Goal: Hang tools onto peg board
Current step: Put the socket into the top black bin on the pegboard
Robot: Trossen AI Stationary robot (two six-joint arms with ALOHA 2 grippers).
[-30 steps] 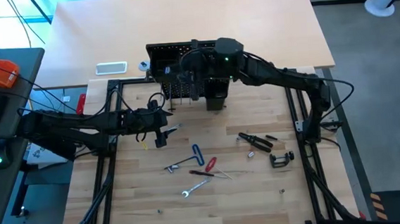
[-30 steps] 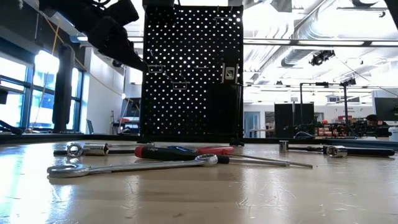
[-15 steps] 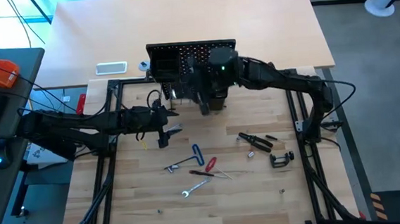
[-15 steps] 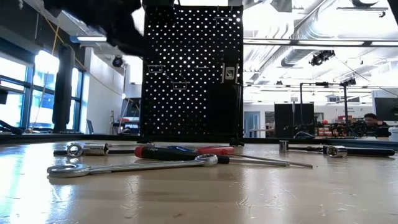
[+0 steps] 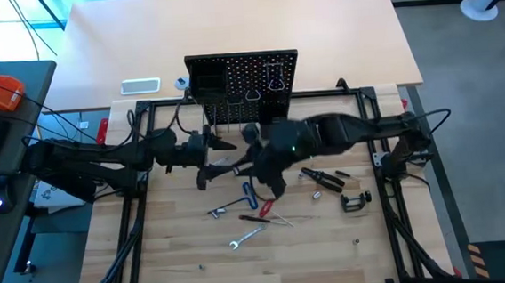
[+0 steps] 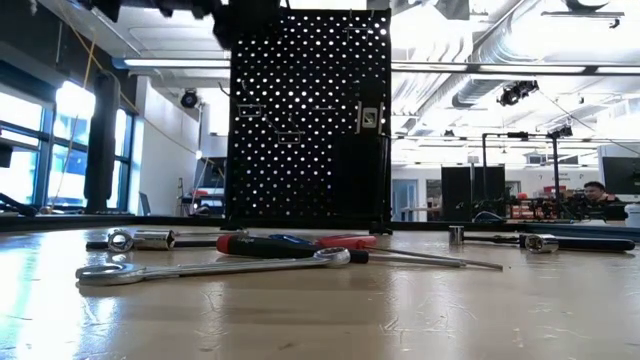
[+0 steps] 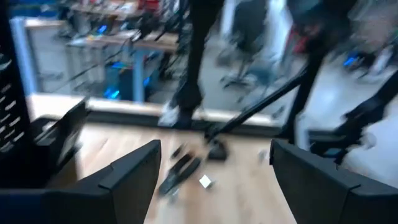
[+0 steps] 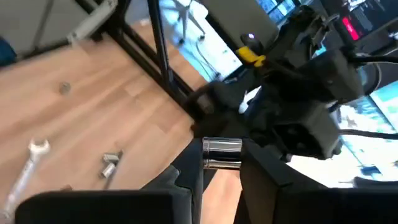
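The black peg board (image 5: 242, 81) stands upright at the table's far edge, also seen in the low view (image 6: 308, 120). My right gripper (image 5: 249, 162) reaches over the table's middle, shut on a short silver cylinder (image 8: 222, 154). My left gripper (image 5: 217, 160) faces it at close range, level and wide open (image 7: 214, 186), with nothing between its fingers. Lying flat on the table are a blue T hex key (image 5: 247, 195), a red-handled screwdriver (image 5: 264, 207), a silver wrench (image 5: 248, 236), black pliers (image 5: 324, 178) and a C-clamp (image 5: 356, 202). My right gripper pinches the silver cylinder (image 8: 222, 154) between its two fingers. The fingers slant down from the table's right side toward my left gripper. The cylinder is lifted clear of the table.
Black frame rails (image 5: 141, 203) run along both sides of the table. The low view shows the wrench (image 6: 215, 266), the screwdriver (image 6: 290, 243) and silver sockets (image 6: 140, 239) near the front. A person (image 6: 597, 190) sits in the room beyond.
My right gripper has swung away from the peg board toward the table's near edge and my left gripper, rolling as it went. My left gripper has tipped up from pointing down to level and risen a little, staying open.
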